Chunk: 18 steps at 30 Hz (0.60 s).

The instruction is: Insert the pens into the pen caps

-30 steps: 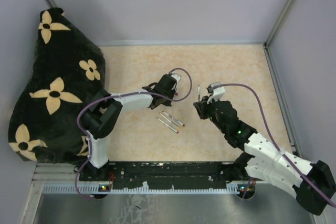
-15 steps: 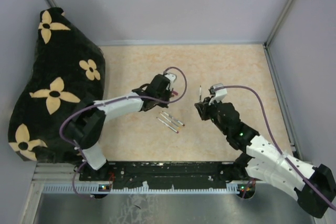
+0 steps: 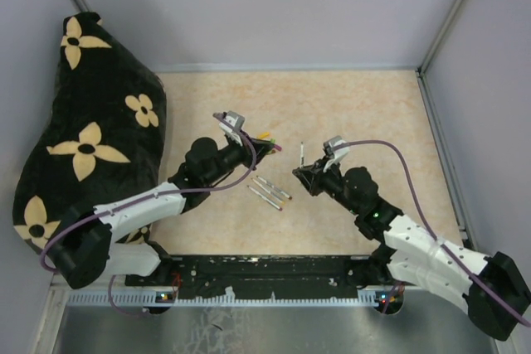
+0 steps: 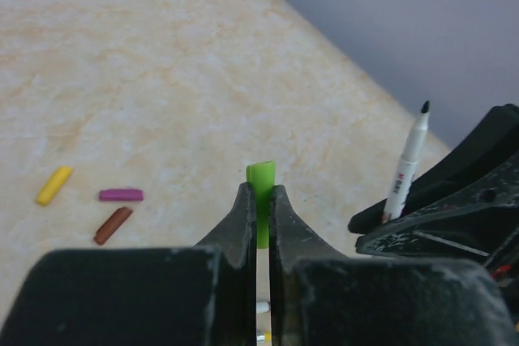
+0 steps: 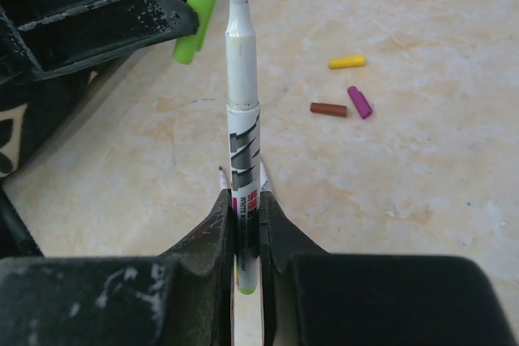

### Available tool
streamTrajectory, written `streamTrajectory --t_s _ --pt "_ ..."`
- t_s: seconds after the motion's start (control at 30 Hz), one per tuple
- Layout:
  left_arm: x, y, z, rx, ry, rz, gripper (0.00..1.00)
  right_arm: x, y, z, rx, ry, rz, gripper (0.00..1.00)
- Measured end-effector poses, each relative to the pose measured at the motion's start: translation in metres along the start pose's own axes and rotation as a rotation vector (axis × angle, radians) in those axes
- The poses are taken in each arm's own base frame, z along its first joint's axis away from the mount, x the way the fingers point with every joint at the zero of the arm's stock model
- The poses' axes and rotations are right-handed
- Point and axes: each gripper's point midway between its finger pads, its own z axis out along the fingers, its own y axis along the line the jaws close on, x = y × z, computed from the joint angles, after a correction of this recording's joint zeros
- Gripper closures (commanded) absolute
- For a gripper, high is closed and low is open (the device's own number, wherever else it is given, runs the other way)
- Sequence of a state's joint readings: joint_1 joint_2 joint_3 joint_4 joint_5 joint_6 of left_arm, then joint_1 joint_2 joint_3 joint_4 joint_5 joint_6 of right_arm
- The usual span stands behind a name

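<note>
My left gripper (image 4: 259,194) is shut on the green pen cap (image 4: 261,188), which sticks out past the fingertips, held above the table. My right gripper (image 5: 245,196) is shut on a white pen (image 5: 242,111), held upright with its dark tip up. In the right wrist view the green cap (image 5: 195,20) is just left of that tip, apart from it. From above, the left gripper (image 3: 259,147) and the right gripper (image 3: 304,170) face each other. The yellow (image 4: 54,185), magenta (image 4: 121,194) and dark red (image 4: 113,225) caps lie on the table.
The other pens (image 3: 270,191) lie side by side on the beige table between the two grippers. A black cushion with cream flowers (image 3: 83,138) fills the left side. Grey walls (image 3: 481,55) close off the back and right.
My left gripper has drawn back from over the caps and lifted, carrying the green cap. My right gripper has moved left with the pen, so the two now sit closer together.
</note>
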State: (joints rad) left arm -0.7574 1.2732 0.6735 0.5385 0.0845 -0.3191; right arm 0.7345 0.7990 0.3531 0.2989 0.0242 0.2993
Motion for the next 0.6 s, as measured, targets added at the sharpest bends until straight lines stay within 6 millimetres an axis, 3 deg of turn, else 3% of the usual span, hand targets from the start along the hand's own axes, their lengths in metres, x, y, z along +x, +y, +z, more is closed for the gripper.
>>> streamTrajectory --t_s 0.13,0.3,0.43,0.6 --pt "-0.016 -0.02 -0.002 0.11 -0.115 -0.058 1.0 -0.003 0.016 0.006 -0.084 -0.012 0.036 1.0" --pt "-0.04 -0.039 -0.007 0.215 -0.246 -0.112 1.0 0.011 0.027 0.011 -0.146 0.019 0.085 1.0" --pt "-0.052 -0.047 -0.008 0.268 -0.311 -0.142 1.0 0.02 0.031 0.01 -0.165 0.03 0.103 1.0" --pt "-0.06 -0.053 -0.008 0.305 -0.355 -0.173 1.0 0.016 0.04 0.01 -0.199 0.005 0.099 1.0"
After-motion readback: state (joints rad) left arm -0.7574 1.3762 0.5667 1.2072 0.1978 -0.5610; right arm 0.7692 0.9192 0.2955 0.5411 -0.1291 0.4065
